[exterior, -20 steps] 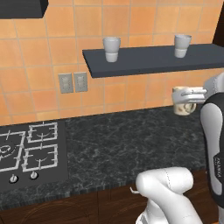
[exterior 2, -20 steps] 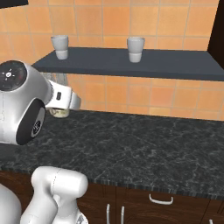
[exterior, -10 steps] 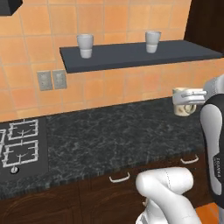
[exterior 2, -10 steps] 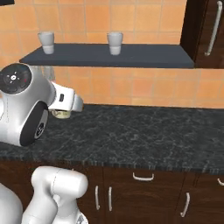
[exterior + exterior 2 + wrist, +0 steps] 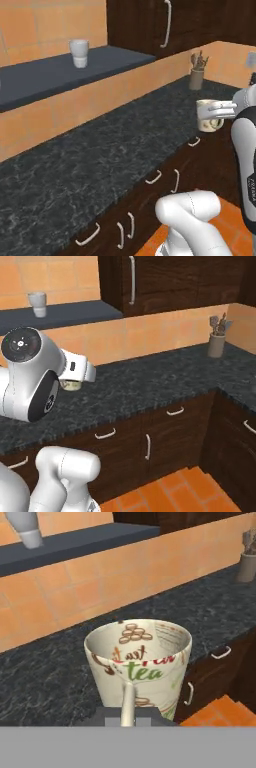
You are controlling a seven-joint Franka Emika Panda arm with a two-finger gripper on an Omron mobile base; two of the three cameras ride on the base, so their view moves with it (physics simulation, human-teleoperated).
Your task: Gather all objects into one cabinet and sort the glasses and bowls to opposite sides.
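Nearest to us, our gripper (image 5: 219,111) is clenched on the handle of a cream cup (image 5: 138,664) printed with brown and green "tea" lettering, the handle (image 5: 128,703) running up the cup's near wall in the hand view. We carry the cup upright in the air, above the front edge of the dark speckled counter (image 5: 95,165) and clear of it; in the right base view only a sliver of the cup (image 5: 71,385) peeks from under our wrist. Below the counter runs a row of dark brown drawers and doors with pale curved pulls (image 5: 146,447), and an orange tiled floor (image 5: 172,492) shows at the bottom. Farther back, the orange tiled wall (image 5: 75,107) rises behind the counter. At the far right corner of the counter a tan holder with thin metal utensils (image 5: 217,340) stands against the wall. Above the counter on the left, a thin dark grey slab shelf (image 5: 55,75) juts from the wall, and a pale grey-white cup (image 5: 79,53) stands upright on it, well apart from the one we hold. Just right of the shelf's end hangs the dark brown wood-grain cabinet (image 5: 185,278), its doors closed, with a long curved pale grey handle (image 5: 132,278).
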